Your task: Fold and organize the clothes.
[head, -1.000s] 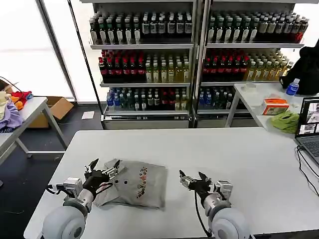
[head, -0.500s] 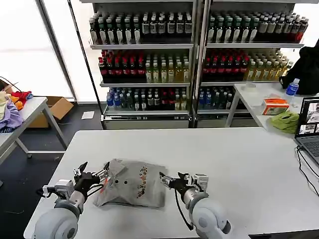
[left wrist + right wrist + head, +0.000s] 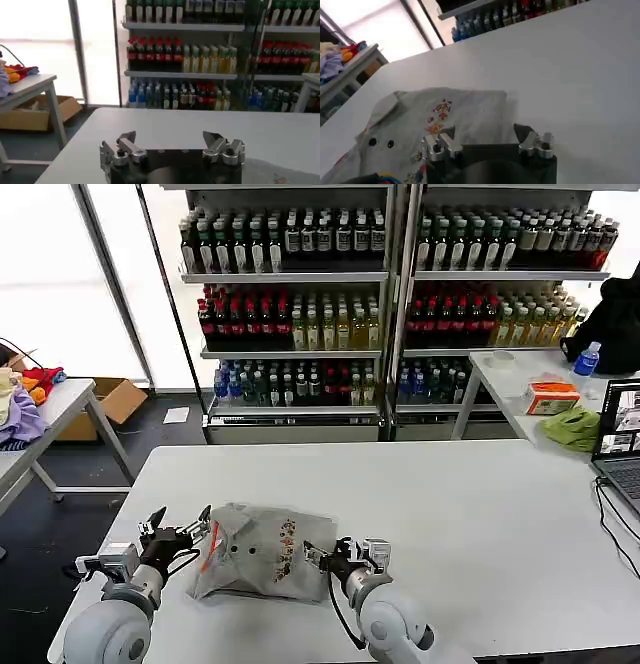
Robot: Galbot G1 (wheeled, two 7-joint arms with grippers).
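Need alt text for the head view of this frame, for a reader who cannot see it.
A folded light grey T-shirt lies near the front of a white table, with the open left gripper just off its left edge and the open right gripper at its right edge. Shelves of bottled drinks stand behind the table.

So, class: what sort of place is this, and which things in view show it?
Probably a mock shop or test lab: shelves of bottled drinks, a white work table holding a grey T-shirt, and a laptop on a side table.
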